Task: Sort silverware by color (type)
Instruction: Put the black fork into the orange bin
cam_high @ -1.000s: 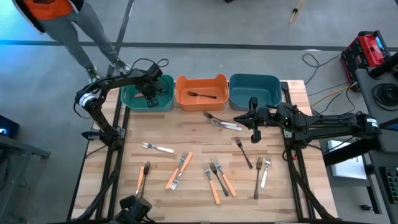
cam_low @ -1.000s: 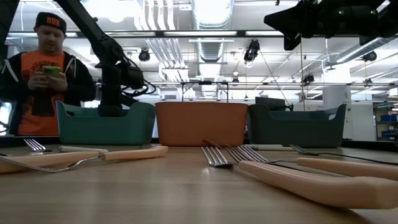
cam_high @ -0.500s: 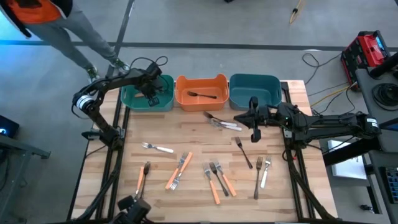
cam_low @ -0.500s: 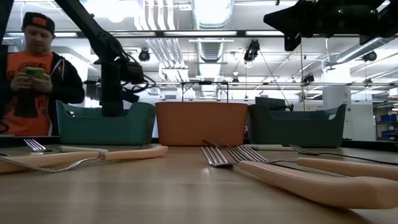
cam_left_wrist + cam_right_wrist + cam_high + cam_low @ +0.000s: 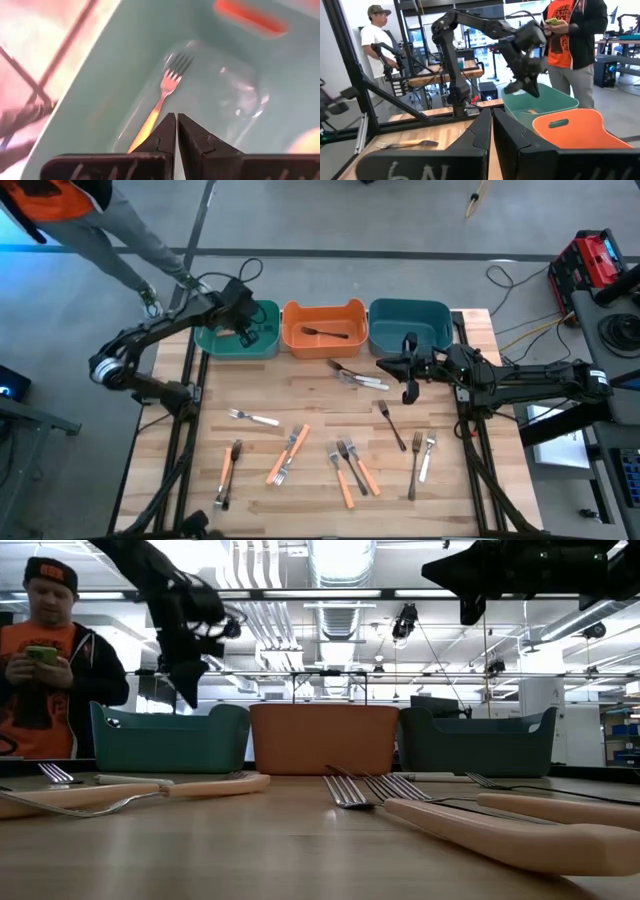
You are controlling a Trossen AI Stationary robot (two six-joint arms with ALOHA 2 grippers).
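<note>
While person (image 5: 55, 660) stands by (phone up), forks (image 5: 290, 452) litter table (image 5: 310, 395)

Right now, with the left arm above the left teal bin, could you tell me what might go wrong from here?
Two forks near the table's front overlap, so a grasp there may lift both. The orange bin holds a dark-handled fork, so bin colour may mislead sorting. The person behind the table stands near the left gripper.
</note>
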